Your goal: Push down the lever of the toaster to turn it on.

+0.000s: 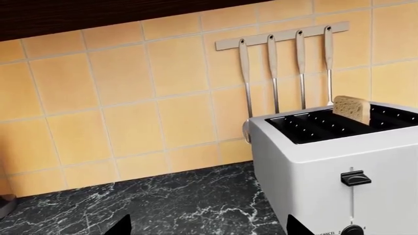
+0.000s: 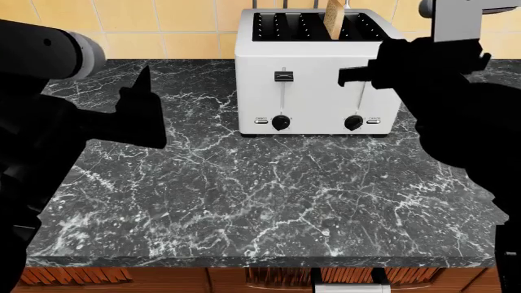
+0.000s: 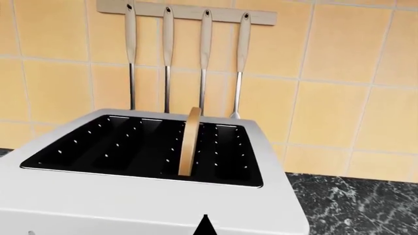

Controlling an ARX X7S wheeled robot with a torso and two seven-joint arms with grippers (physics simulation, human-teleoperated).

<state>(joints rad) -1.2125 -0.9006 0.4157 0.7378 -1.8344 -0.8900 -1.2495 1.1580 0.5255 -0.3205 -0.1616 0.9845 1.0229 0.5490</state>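
Two jaws, width I cannot tell: the right gripper point(image 2: 346, 75) sits at the toaster's point(image 2: 318, 91) right lever, ready to press.

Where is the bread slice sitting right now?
In the head view, the bread slice stands upright in a right-hand slot of the toaster, above the side where the right gripper hovers.

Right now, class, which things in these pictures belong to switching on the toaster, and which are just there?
Belongs to the job:
the toaster
the lever
the right gripper
the bread slice

Just there:
the other lever tab
the two knobs
the hanging utensils
the left gripper
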